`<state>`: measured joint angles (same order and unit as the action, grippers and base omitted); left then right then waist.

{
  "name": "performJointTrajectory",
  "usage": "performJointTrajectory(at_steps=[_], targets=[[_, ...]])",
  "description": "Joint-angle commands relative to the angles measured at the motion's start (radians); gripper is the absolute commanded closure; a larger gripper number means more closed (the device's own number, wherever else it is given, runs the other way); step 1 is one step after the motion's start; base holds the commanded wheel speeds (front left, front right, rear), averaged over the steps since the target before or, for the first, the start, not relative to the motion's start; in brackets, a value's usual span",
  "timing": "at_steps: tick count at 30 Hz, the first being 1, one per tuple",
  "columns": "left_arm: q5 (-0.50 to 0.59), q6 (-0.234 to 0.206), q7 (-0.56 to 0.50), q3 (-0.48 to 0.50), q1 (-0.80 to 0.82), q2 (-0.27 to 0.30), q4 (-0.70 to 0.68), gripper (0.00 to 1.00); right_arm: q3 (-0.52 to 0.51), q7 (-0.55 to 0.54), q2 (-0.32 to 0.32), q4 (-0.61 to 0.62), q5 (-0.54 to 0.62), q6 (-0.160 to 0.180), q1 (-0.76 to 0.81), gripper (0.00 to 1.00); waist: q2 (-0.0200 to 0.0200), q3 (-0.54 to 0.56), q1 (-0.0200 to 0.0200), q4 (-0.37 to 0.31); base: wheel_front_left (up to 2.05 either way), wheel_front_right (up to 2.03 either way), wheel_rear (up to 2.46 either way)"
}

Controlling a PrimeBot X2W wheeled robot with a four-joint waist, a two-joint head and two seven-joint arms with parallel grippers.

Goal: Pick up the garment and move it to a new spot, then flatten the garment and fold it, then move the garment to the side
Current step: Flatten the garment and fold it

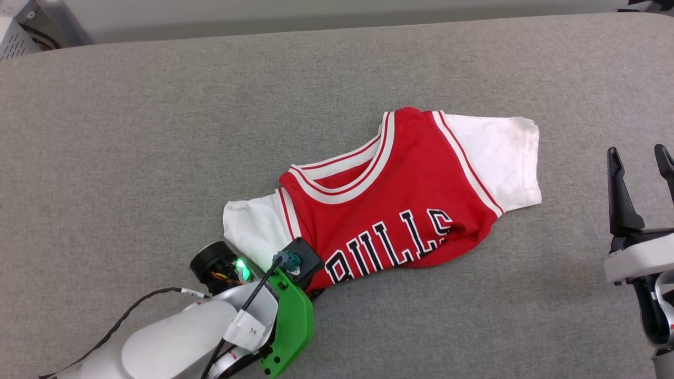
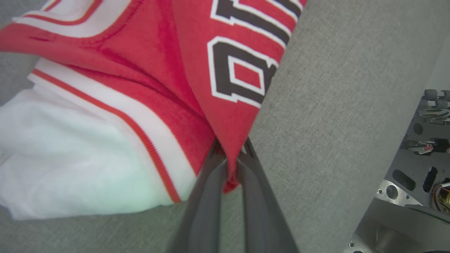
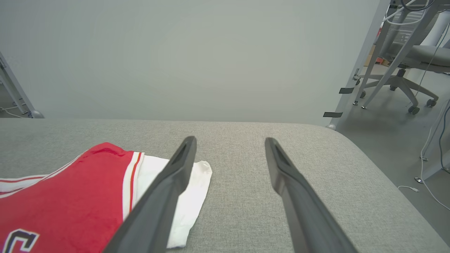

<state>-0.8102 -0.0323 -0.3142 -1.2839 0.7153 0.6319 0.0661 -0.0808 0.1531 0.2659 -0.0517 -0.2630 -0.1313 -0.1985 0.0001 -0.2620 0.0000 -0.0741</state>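
**Garment (image 1: 400,210) pinched by our left gripper (image 2: 232,168) at mid-table**

At the lower left of our head view, our left arm reaches in over the grey padded table (image 1: 158,131). Its two dark fingers are pressed together on a fold of red cloth just below the letter B, beside one white sleeve (image 1: 253,226). From there the garment lies rumpled across the middle of the table, with its striped collar (image 1: 342,181) toward the far side and the lettering slanting up to the right. We see the other white sleeve (image 1: 495,158) spread flat further right. Well apart from the cloth, our right gripper (image 1: 637,152) stands over the table's right side, fingers spread wide with nothing between them.
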Motion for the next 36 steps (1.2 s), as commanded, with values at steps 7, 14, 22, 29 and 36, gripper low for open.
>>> performJointTrajectory(at_steps=[7,14,22,29,36], targets=[[0.007,-0.033,0.108,0.062,0.01,-0.01,-0.042,0.0,-0.017,-0.027,-0.027,0.033,0.023,0.001,0.055,0.0,-0.0001,0.062,0.0,0.038,0.0,0.0,0.0],[-0.016,-0.087,0.139,0.196,0.095,0.094,-0.159,0.0,-0.031,-0.037,-0.048,0.055,0.032,0.001,0.077,0.0,-0.0001,0.075,0.0,0.056,0.0,0.0,0.0],[-0.129,-0.051,0.039,0.287,0.192,0.179,-0.127,0.0,-0.021,-0.042,-0.054,0.072,0.034,0.001,0.066,0.0,-0.0001,0.049,0.0,0.049,0.0,0.0,0.0],[-0.244,0.028,-0.145,0.253,0.226,0.174,-0.001,0.0,-0.014,-0.04,-0.048,0.072,0.03,0.001,0.046,0.0,-0.0001,0.013,0.0,0.035,0.0,0.0,0.0],[-0.27,0.072,-0.222,0.207,0.237,0.109,0.164,0.0,0.001,-0.036,-0.039,0.069,0.026,0.001,0.012,0.0,-0.0001,-0.038,0.0,0.011,0.0,0.0,0.0]])
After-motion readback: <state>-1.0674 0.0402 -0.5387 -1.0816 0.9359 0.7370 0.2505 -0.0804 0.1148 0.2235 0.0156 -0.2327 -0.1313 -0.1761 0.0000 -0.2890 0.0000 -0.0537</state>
